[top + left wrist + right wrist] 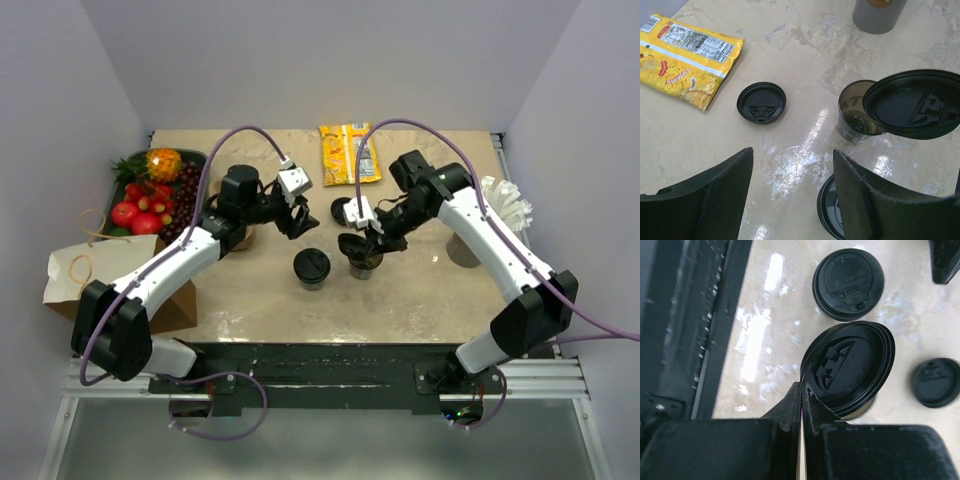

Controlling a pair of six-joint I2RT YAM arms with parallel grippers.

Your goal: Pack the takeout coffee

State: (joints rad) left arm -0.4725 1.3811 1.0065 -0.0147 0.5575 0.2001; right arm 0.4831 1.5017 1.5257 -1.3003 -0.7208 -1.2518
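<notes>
An open clear coffee cup (366, 266) stands mid-table; it also shows in the left wrist view (854, 114). My right gripper (362, 236) (802, 385) is shut on the rim of a black lid (850, 367), holding it tilted well above that cup's mouth; the lid also shows in the left wrist view (915, 103). A second cup with its lid on (311, 267) (848, 283) stands to the left. A loose black lid (342, 210) (761, 102) lies behind. My left gripper (296, 216) (792, 195) is open and empty, hovering behind the lidded cup (832, 210).
A brown paper bag (110, 275) lies at the table's left front. A fruit tray (150, 190) is at back left, a yellow snack packet (347, 152) (687, 55) at the back, a grey cup (462, 250) (879, 15) and white plastic items (505, 202) at right.
</notes>
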